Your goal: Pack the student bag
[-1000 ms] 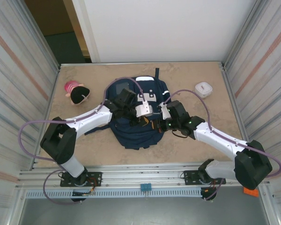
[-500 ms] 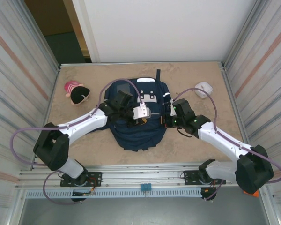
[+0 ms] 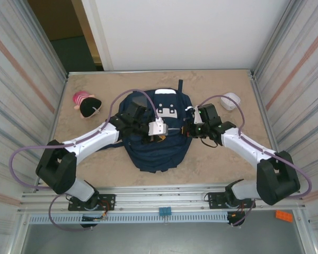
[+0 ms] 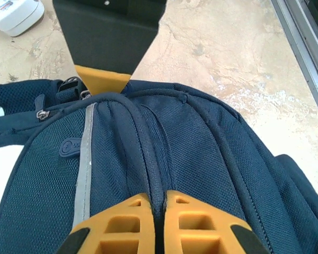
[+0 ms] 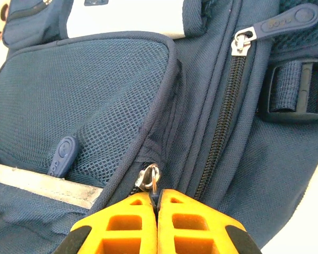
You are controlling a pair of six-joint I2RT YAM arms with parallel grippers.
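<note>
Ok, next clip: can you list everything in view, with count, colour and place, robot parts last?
student bag: one, navy blue with white patches, lying at the middle of the table.
zip ring: one, silver, on the bag beside its mesh pocket.
plush toy: one, pink-striped and black, on the table left of the bag.
small box: one, white, on the table to the bag's far right.
orange piece: one, orange, on the frame by the right arm's base.
table: one, mottled beige, under everything.
left pincer: one, orange tips, shut on a raised seam of the bag.
right pincer: one, orange tips, shut on the zip ring.
</note>
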